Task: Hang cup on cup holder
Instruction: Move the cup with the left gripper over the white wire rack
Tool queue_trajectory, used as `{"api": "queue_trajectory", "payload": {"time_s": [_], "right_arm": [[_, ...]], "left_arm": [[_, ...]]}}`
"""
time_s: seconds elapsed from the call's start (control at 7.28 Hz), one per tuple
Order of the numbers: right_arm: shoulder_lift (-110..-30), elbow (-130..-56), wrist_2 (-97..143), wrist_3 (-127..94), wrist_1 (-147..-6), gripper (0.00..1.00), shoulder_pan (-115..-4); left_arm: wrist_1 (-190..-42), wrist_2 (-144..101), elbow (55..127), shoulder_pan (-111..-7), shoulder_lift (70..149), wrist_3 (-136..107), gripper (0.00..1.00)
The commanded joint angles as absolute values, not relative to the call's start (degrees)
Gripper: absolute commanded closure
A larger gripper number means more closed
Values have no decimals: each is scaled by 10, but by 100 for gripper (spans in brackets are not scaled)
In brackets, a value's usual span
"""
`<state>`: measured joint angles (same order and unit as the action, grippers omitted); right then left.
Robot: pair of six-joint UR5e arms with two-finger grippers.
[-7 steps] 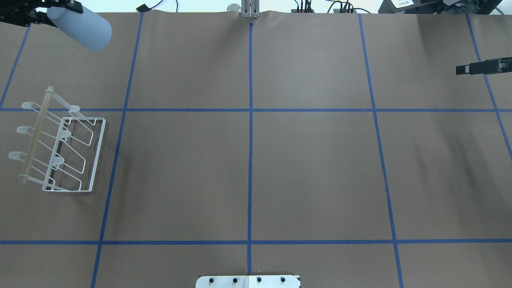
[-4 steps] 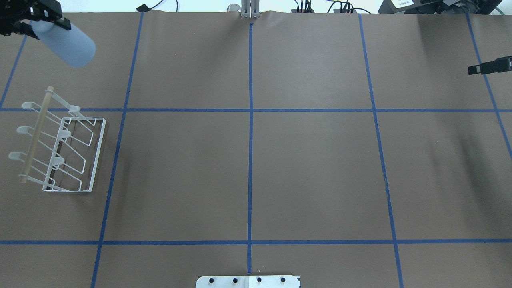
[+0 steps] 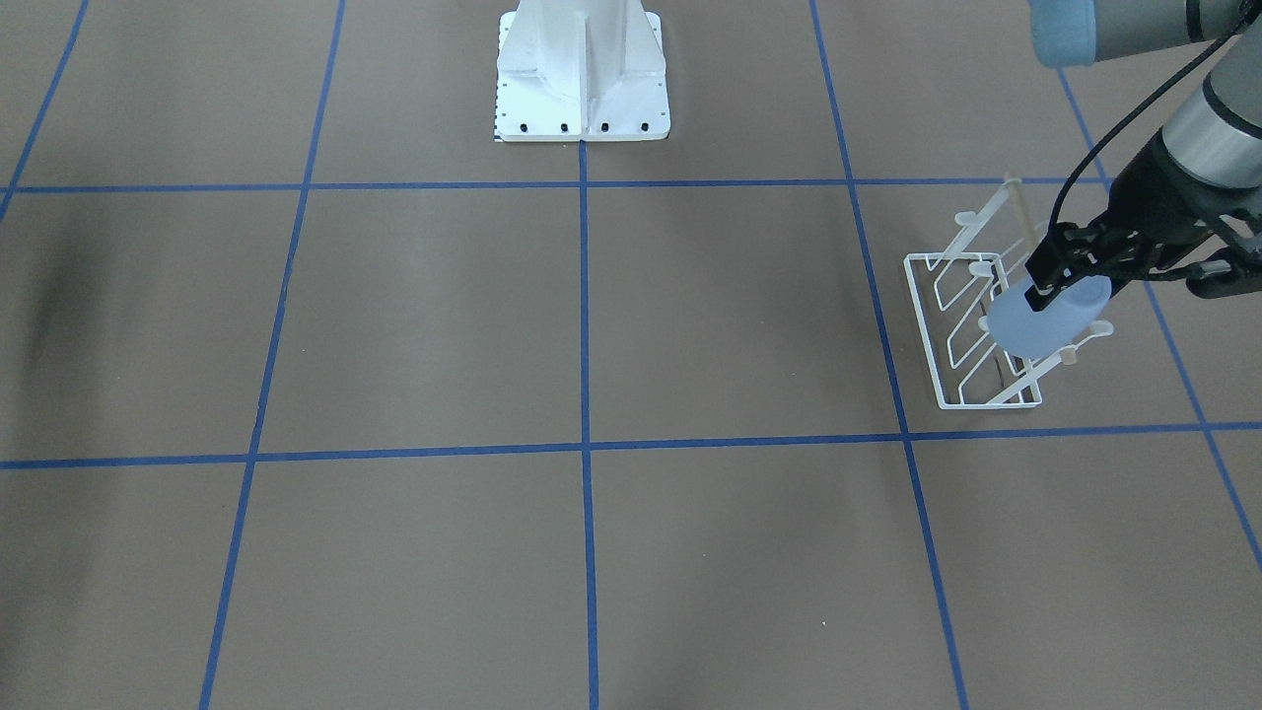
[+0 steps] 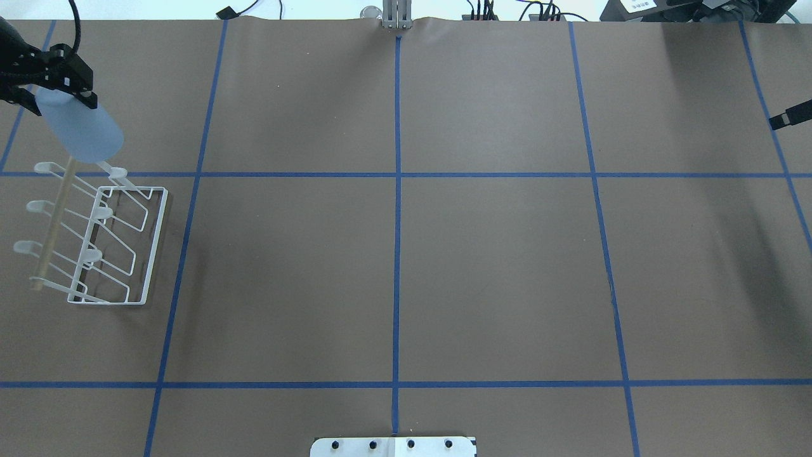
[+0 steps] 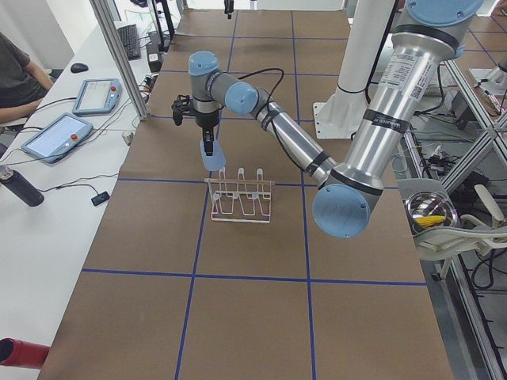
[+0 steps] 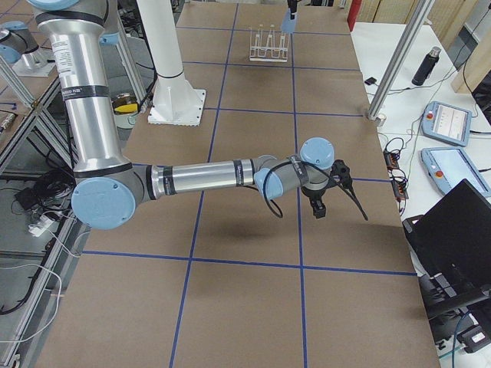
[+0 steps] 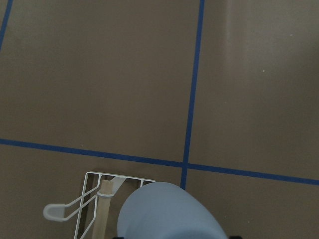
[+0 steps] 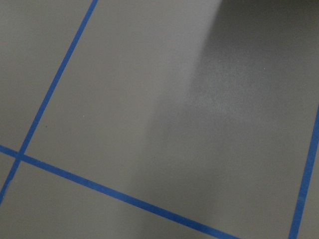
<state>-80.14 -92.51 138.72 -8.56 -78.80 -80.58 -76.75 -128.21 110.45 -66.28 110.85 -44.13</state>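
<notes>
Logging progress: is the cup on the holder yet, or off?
Off. The left claw holds the cup tilted, in the air by the end of the cup holder.

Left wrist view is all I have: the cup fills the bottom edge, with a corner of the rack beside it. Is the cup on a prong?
Observer: No. In the exterior left view the cup hangs in the air at the end of the cup holder, beside the end prong, not over it.
Operator: Which end is gripped?
Observer: Overhead, the left gripper is shut on the narrow end; the wide end tilts toward the cup holder.
Operator: And the other arm?
Observer: The right gripper is at the overhead view's right edge, far from the cup holder.
</notes>
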Motion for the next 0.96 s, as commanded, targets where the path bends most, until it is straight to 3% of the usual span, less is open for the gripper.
{"api": "queue_trajectory", "payload": {"time_s": [0.0,0.82], "right_arm": [[-797,-1005,1381,-71,-910,0,-815],[-800,-1005,1382,-71,-911,0,-811]], "left_arm": [[-772,-1287,1087,-646,1109,-440,100],[-818,-1287,1051,-627,1102,-444,100]]}}
